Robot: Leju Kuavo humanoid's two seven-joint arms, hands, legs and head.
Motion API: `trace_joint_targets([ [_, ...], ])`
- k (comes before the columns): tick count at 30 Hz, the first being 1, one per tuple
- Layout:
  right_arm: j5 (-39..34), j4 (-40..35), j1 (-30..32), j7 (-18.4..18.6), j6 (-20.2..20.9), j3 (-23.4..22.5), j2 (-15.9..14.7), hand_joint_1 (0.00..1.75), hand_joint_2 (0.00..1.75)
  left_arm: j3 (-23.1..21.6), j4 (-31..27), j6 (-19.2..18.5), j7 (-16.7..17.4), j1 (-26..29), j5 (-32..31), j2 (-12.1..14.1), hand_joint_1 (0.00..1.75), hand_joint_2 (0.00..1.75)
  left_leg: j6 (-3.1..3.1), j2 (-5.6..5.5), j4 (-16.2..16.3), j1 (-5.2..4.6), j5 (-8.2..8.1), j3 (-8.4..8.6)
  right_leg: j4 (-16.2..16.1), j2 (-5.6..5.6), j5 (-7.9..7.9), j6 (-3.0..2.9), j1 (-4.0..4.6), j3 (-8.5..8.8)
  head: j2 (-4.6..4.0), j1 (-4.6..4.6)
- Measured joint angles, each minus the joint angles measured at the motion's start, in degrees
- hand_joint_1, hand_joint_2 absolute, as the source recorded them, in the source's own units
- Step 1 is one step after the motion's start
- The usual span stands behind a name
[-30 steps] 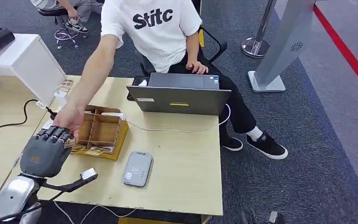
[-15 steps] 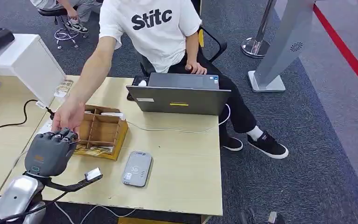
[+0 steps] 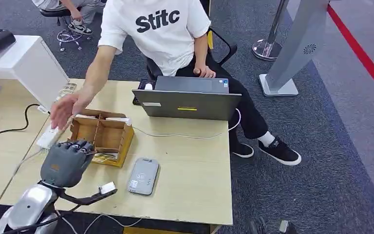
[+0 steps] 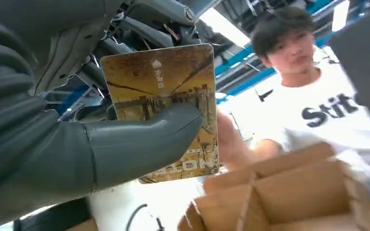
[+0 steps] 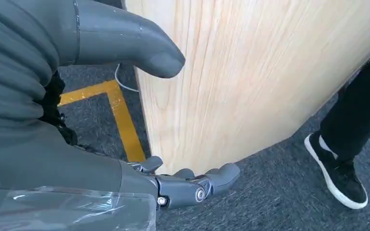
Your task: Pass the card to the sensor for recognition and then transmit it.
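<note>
Brown and gold, the card point(image 4: 166, 113) sits pinched in your left hand point(image 3: 67, 163): in the left wrist view the thick thumb point(image 4: 139, 142) presses across its printed face while the darker fingers back it from behind, so the fingers are clamped on the card. From the head view that hand hangs over the near left part of the wooden table point(image 3: 195, 165), just beside the near edge of the cardboard box point(image 3: 102, 136) with its dividers. The grey sensor point(image 3: 143, 176) lies flat on the table to the right of the hand, apart from it, with the card not over it.

A person in a white shirt point(image 3: 158, 29) sits behind the table, and the person's hand point(image 3: 63, 109) is raised open above the far left corner of the box, clear of your hand. A grey laptop point(image 3: 187, 100) stands open in front of the person.

Your right hand point(image 5: 125, 144) hangs low beside the table's edge above the dark carpet, its thumb and fingers spread apart and holding nothing.
</note>
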Motion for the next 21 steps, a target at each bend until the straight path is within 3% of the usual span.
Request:
trace_joint_targets([
  [14,-0.4,0.0,-0.2,0.5,-0.6,1.9,0.0,0.0,1.75,-8.8,7.3,-0.7,0.4,-2.6,-3.3,-3.5,1.75,1.75,0.0,-0.02,0.0,-0.01,0.0,0.0,0.0,-0.02,0.0,0.01,0.0,0.01,0.02,0.02],
  [21,-0.9,0.2,-0.4,0.5,-0.7,2.9,0.1,0.0,1.75,-12.9,10.6,0.7,-0.6,-3.7,-3.7,-5.7,1.75,1.75,0.0,-0.01,0.0,-0.01,0.0,0.0,0.0,-0.01,0.01,0.01,0.0,0.0,0.0,0.0],
])
